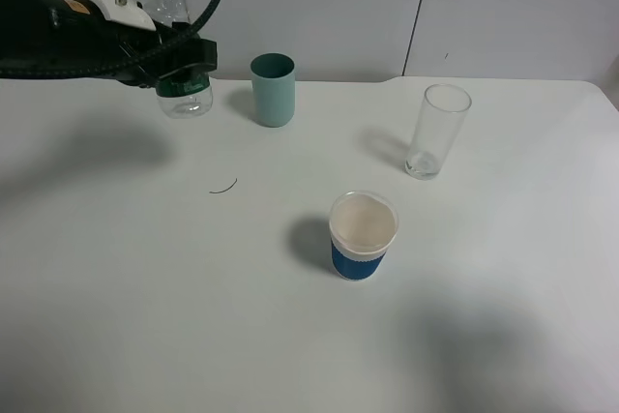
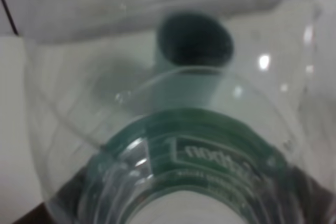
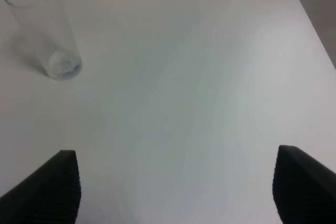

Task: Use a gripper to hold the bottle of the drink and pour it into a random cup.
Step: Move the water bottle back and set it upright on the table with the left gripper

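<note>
My left gripper [image 1: 182,65] is shut on the clear bottle [image 1: 184,94], just above its green label band, at the far left of the table. The bottle is roughly upright, a short way left of the teal cup [image 1: 273,90], and is lifted well clear of the table. In the left wrist view the bottle [image 2: 173,171] fills the frame and the teal cup [image 2: 195,51] shows through its wall. I cannot make out the drink inside. My right gripper [image 3: 178,192] is open and empty over bare table; it is out of the exterior view.
A tall clear glass [image 1: 437,131] stands at the right, also in the right wrist view [image 3: 42,30]. A white paper cup with a blue sleeve [image 1: 363,236] stands near the middle. A thin dark thread [image 1: 224,188] lies on the white table [image 1: 145,297].
</note>
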